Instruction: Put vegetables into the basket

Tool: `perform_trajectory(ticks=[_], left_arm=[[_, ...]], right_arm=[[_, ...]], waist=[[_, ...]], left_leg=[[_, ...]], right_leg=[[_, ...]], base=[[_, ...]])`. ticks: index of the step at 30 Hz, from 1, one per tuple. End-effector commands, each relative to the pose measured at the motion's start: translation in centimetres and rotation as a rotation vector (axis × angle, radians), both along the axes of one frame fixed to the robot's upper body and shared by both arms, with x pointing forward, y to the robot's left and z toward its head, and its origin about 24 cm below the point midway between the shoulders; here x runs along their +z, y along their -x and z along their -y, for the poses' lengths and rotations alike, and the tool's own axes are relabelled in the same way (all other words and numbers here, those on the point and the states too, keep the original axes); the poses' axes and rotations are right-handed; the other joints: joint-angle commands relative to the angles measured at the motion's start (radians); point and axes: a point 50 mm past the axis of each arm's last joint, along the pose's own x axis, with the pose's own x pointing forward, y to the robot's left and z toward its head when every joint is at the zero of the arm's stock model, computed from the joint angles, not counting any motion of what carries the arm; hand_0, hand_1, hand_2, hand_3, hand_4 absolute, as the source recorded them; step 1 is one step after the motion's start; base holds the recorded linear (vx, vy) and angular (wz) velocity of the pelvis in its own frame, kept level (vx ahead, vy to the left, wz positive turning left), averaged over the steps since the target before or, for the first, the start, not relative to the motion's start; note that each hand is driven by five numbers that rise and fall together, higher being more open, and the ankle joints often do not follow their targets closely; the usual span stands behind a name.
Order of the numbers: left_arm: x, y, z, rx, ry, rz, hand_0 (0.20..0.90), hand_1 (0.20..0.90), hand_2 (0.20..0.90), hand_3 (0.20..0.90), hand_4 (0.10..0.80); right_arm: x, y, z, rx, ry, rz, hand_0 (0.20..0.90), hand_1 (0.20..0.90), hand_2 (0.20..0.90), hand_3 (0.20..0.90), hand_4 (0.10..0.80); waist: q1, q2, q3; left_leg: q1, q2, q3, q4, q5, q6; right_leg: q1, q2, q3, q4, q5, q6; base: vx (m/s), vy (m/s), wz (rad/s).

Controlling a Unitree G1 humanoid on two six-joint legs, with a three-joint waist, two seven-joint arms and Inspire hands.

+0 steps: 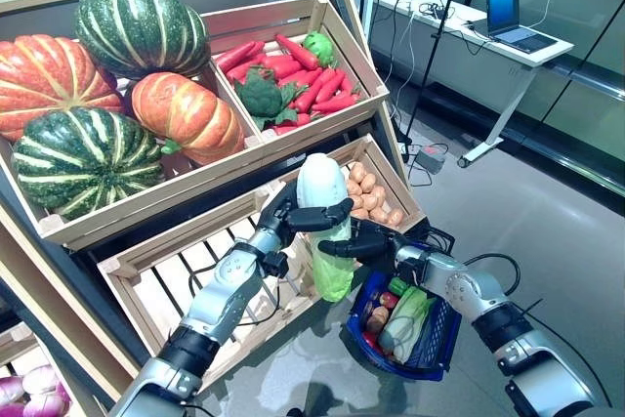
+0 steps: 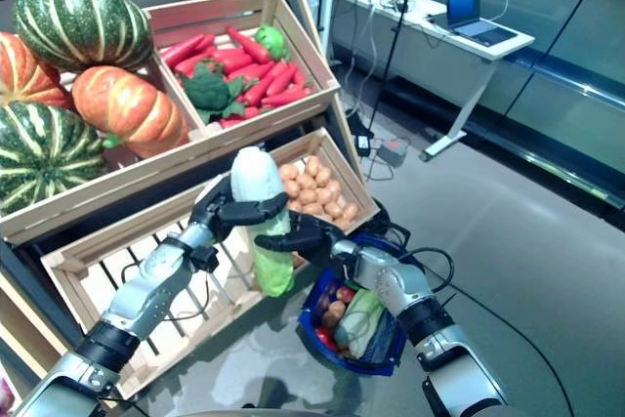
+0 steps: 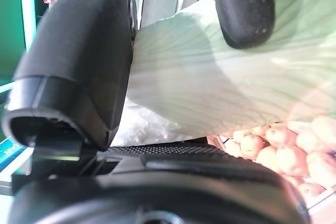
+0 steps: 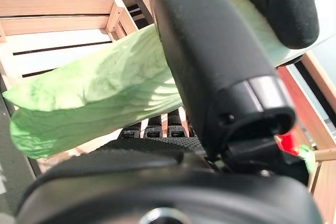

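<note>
A long Chinese cabbage (image 1: 320, 183), white at the top and leafy green at the bottom, hangs upright in front of the lower crates, held by my left hand. My left hand (image 1: 293, 214) is curled round its white upper part, and the left wrist view shows the thumb (image 3: 79, 61) pressed against the cabbage (image 3: 210, 77). Just below it, my right hand (image 1: 366, 241) is open beside the middle, its thumb (image 4: 210, 61) lying across the green leaves (image 4: 94, 93). The blue basket (image 1: 441, 334) sits low and to the right of the cabbage, under my right forearm. It holds another cabbage, a potato and red vegetables.
The wooden shelf holds a crate of striped pumpkins (image 1: 88, 153), a crate of red vegetables and broccoli (image 1: 293, 75), a crate of potatoes (image 1: 371, 197) and a slatted crate (image 1: 166, 280). A white desk with a laptop (image 1: 503, 12) stands at the back right.
</note>
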Motion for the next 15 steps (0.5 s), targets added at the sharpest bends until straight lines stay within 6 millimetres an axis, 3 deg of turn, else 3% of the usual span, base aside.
perform_trajectory(ticks=[1, 15], left_arm=[[11.8, -1.6, 5.6, -0.22, 0.286, 0.453, 0.3, 0.3, 0.3, 0.3, 0.4], [11.7, -0.8, 8.1, -0.395, 0.442, 0.378, 0.3, 0.3, 0.3, 0.3, 0.4]], right_arm=[[0.3, -0.3, -3.5, 0.1, -0.057, -0.017, 0.9, 0.9, 0.9, 0.9, 0.8], [2.8, -1.3, -5.9, 0.181, -0.12, 0.025, 0.9, 0.9, 0.9, 0.9, 0.8]], waist=[[0.021, 0.02, -0.094], [0.032, 0.019, -0.101]], left_leg=[[0.027, 0.0, -0.01, 0.001, -0.105, -0.004], [0.027, -0.002, -0.018, 0.001, -0.105, -0.004]], right_leg=[[0.001, 0.026, 0.01, 0.017, -0.035, -0.075], [0.007, 0.027, 0.008, 0.004, -0.025, -0.076]], base=[[0.0, 0.0, 0.0], [0.0, 0.0, 0.0]])
